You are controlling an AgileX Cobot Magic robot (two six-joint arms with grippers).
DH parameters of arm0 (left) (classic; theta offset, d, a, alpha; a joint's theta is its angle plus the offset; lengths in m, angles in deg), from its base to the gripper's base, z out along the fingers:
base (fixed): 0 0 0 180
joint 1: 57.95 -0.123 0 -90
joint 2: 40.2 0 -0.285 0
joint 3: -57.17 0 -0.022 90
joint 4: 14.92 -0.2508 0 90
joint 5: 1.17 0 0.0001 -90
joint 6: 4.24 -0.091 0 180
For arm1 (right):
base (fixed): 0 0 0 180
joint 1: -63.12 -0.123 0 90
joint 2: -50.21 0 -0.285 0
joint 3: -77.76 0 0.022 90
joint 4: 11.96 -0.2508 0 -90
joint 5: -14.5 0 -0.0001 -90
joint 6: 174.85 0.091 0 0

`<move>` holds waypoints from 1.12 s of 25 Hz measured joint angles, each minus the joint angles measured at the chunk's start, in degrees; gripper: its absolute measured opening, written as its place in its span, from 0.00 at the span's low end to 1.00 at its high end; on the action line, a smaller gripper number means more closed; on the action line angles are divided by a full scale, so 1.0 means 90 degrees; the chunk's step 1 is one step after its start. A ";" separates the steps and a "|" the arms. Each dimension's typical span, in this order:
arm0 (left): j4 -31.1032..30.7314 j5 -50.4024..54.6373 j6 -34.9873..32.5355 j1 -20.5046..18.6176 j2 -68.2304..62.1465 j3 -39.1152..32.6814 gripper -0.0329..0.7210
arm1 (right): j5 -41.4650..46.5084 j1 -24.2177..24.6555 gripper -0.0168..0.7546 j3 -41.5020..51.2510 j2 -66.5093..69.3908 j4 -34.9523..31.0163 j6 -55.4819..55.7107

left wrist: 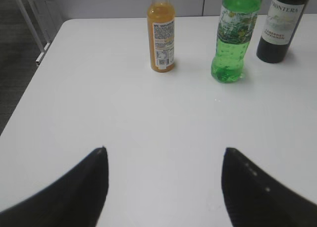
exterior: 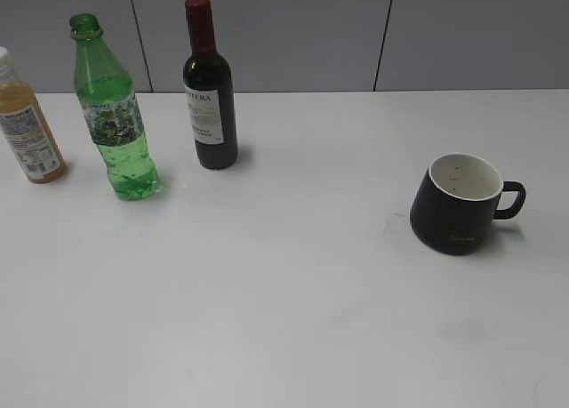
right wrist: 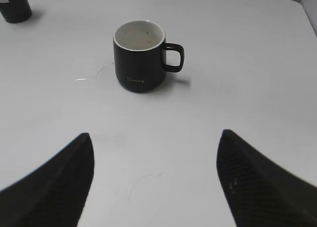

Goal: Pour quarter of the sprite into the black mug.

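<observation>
Sprite (exterior: 114, 115): clear-green bottle, cap off, stood upright at the far left of the white counter (exterior: 293, 319). Long axis vertical. Liquid is seen up to roughly the label band. It is flanked by an orange juice bottle (exterior: 27, 128) on its left and a dark wine bottle (exterior: 209, 92) on its right, near both but touching neither.

Black mug (exterior: 458, 204): stood upright on the right half of the counter, well apart from the three bottles, white inside apparently empty, handle turned to the right in the exterior view.

Left tool (left wrist: 163, 182): jaws spread wide, nothing held. In the left wrist view the sprite (left wrist: 233, 36) is found ahead and to the right of the tool's centre line, the juice bottle (left wrist: 161, 34) being nearly straight ahead.

Right tool (right wrist: 153, 182): jaws spread wide, nothing held. The mug (right wrist: 141, 56) lies ahead of it, slightly left of centre.

Governing relation: the sprite lies on the left arm's side, so that arm is judged the nearer. A sideways grasp across the upright body is judged suitable, with a rightward shift needed first so that the juice bottle is not met. The bottle would then have to be carried across the counter to the mug.
</observation>
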 joint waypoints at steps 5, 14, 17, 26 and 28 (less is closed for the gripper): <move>0.0000 0.0000 0.0000 0.0000 0.0000 0.0000 0.76 | 0.0000 0.0000 0.78 0.0000 0.0000 0.0000 0.0000; 0.0000 0.0000 0.0000 0.0000 0.0000 0.0000 0.76 | -0.0035 0.0000 0.78 -0.0027 0.0000 -0.0004 0.0001; 0.0000 0.0000 0.0000 0.0000 0.0000 0.0000 0.76 | -0.0475 0.0000 0.82 -0.0121 0.0020 -0.0036 -0.0095; 0.0000 0.0000 0.0000 0.0000 0.0000 0.0000 0.76 | -0.2530 0.0000 0.86 -0.0041 0.0747 -0.0174 -0.0182; 0.0000 0.0000 0.0000 0.0000 0.0000 0.0000 0.76 | -0.2958 0.0000 0.86 0.0114 0.1015 -0.0168 -0.0182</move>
